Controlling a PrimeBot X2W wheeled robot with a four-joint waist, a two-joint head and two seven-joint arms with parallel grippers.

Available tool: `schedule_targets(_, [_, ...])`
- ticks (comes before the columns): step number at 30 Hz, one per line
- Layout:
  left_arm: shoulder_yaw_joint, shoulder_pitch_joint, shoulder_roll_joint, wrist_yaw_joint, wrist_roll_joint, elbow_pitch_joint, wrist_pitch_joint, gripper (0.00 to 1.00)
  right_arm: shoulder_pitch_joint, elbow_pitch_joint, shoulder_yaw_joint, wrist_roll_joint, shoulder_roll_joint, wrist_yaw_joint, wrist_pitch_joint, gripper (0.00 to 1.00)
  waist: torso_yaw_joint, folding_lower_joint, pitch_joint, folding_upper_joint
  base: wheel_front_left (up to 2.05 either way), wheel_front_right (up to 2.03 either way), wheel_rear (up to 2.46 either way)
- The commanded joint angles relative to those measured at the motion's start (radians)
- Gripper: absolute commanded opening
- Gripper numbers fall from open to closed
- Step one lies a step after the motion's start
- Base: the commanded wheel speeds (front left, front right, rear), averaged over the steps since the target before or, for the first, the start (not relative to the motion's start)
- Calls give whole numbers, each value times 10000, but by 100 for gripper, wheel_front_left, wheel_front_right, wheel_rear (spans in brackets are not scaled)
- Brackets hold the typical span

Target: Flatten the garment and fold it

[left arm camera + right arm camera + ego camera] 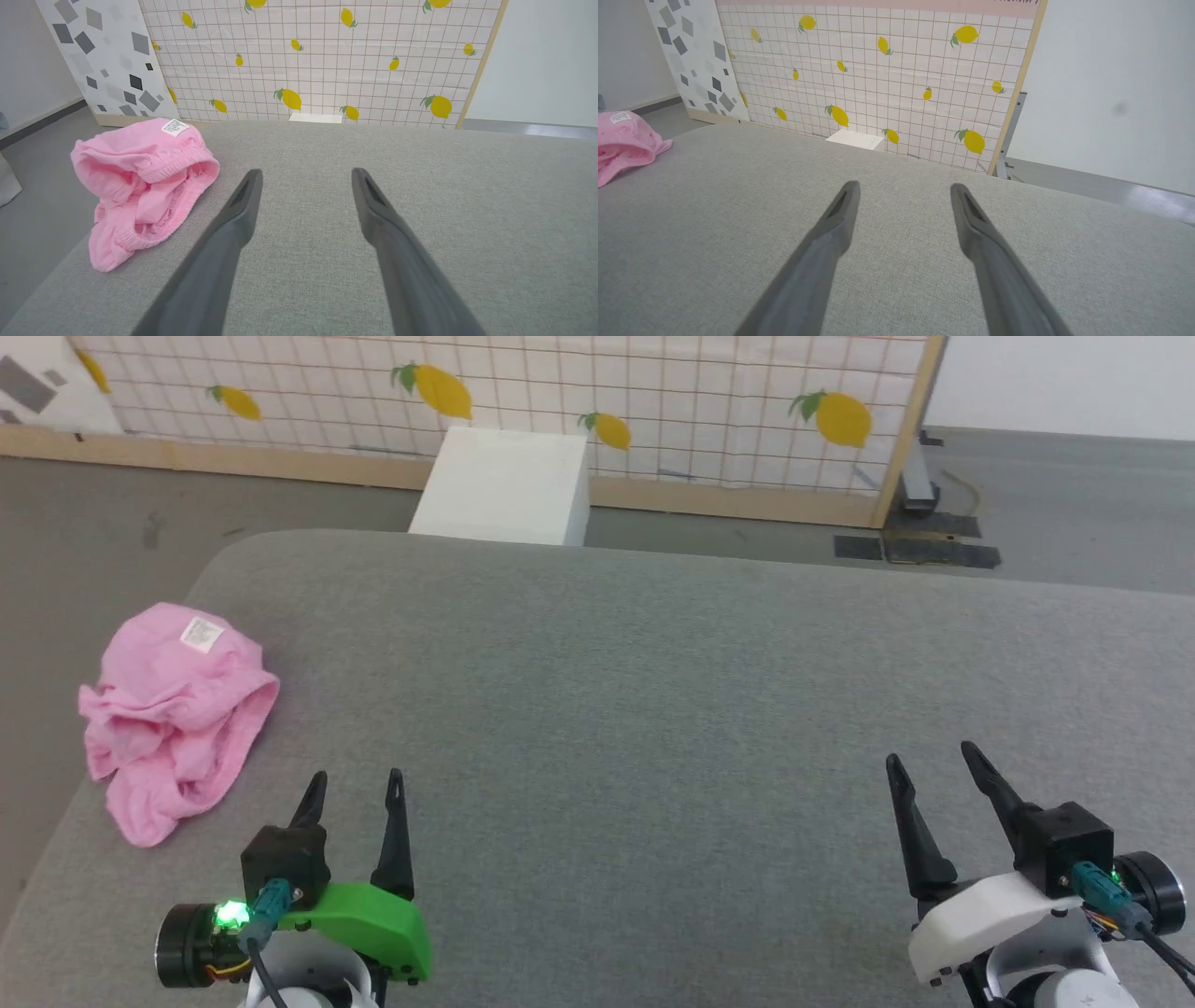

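Main risk: the garment (177, 719) is a bunched heap right at the bench (653, 709) edge, ahead of the left pincer (357, 775) and off to its left. Part of it looks to lap over the rim. A nudge from a finger or a pull the wrong way could slide it onto the floor.

Second risk: thin wrinkly fabric, waistband turned over, layers tangled. A pinch may catch two layers or just a fold, and then it lifts as a lump instead of spreading.

Third: the right pincer (932, 752) is well apart from the heap, which lies far off to its left. A reach across could crowd the left arm.

The white label (202, 634) sits on top, on the side of the heap away from the left pincer.

Left pincer: jaws moderately apart, nothing held, nothing touched, fingers over bare bench. Right pincer: similar gap, empty, over bare bench. Flattening looks not yet started.
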Motion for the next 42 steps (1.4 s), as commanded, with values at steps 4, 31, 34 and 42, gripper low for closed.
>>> schedule_targets(4, [11, -168, 38, 106, -170, -2, -188, 100, -29, 39, 14, 85, 5, -4, -105, 100, 516, 0, 25, 0, 0, 0, 0])
schedule_targets(31, [154, 118, 192, 289, -411, -68, -744, 100, 28, 193, 342, 243, 9, -8, -386, 100, 2135, 0, -93, 0, -2, -2, -2])
schedule_targets(34, [180, 131, 205, 304, -465, -34, -807, 100, 23, 223, 365, 244, 10, -8, -422, 100, 2282, 0, -102, 0, 0, 0, 0])
schedule_targets(42, [152, 126, 214, 395, -551, 60, -971, 100, -2, 210, 397, 233, 11, -9, -490, 100, 2675, 0, -55, 0, 0, 0, 0])
